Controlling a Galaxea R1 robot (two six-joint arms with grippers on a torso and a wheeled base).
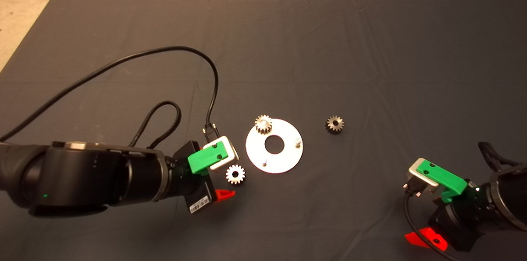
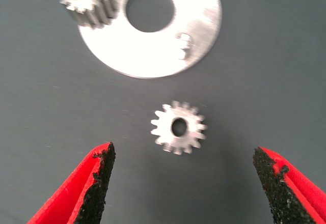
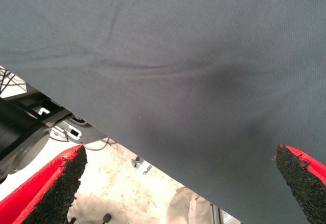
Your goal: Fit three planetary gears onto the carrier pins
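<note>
Left tool (image 2: 181, 183) part open over small silvery toothed steel gear (image 2: 178, 128) | right tool (image 3: 178, 183) parked, wide | gear: rigid, slick, probably light; pinch across opposite teeth.

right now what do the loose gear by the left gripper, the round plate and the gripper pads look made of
The small silvery spur gear lying flat on the mat looks like bare metal: bright grey sheen, crisp teeth. The flat round silver plate also seems to be metal, with a brushed, glaring face. The left gripper's black pads look like coarse rubber or foam: matt and crumbly-grained, though I can't be sure.

Seated gear (image 2: 85, 2) cut off, its pin hidden
</note>
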